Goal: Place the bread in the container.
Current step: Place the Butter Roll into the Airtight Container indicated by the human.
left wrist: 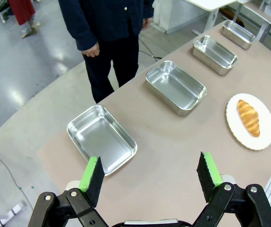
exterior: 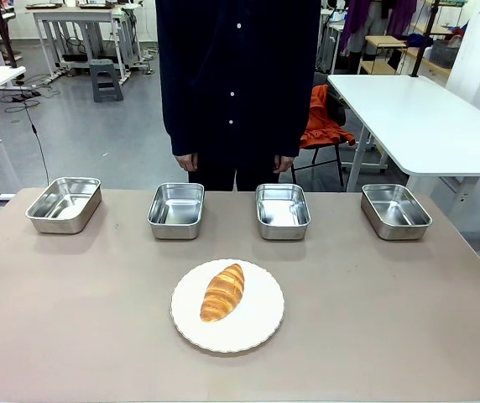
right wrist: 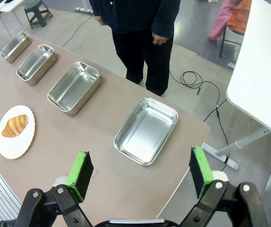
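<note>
Four steel trays [exterior: 176, 210] in a row across the tabletop [exterior: 391, 319]. Bread [exterior: 222, 292] on white plate [exterior: 258, 326], near side of row. Left tool [left wrist: 149, 172], right tool [right wrist: 140, 171]: fingers apart, empty.

Black fingers [left wrist: 96, 182], green pads [left wrist: 211, 168], seemingly silver screws [left wrist: 70, 193] at joints.

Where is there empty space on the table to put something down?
Bare brown tabletop lies left and right of the round white plate holding the golden bread roll, and in a strip between plate and the four shiny steel trays. The tray row along the far edge is crowded.
</note>
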`<state>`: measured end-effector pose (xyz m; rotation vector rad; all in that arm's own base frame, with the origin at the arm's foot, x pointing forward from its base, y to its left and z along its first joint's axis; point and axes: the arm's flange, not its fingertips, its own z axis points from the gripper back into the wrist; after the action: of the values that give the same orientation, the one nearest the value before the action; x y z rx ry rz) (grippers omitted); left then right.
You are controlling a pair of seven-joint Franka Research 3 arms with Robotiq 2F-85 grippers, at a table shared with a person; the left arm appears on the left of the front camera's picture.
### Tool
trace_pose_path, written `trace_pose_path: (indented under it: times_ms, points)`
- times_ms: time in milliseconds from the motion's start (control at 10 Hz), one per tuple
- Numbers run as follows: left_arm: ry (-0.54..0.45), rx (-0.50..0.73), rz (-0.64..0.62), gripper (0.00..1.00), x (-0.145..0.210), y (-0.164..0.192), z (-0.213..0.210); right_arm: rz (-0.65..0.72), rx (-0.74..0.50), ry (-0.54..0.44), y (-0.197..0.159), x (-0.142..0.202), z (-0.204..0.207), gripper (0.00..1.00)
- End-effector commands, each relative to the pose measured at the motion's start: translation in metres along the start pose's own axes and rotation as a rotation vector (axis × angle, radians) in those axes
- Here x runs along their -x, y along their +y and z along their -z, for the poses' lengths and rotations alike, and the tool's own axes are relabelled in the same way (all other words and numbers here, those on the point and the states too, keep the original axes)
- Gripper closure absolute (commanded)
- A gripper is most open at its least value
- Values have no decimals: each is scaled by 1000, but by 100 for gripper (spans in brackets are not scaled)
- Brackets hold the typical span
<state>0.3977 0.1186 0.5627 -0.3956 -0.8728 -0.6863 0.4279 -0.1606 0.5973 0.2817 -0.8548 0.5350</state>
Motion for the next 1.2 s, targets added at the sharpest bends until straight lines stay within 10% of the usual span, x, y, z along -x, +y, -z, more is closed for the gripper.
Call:
trace_pose_path:
  times_ms: [0,1100]
  points:
    - [-3,-2,3,0,0,-1,-1,1,-13,-17,0,1,1,0]
    - [-3,-2,3,0,0,-1,-1,1,-13,-17,0,1,1,0]
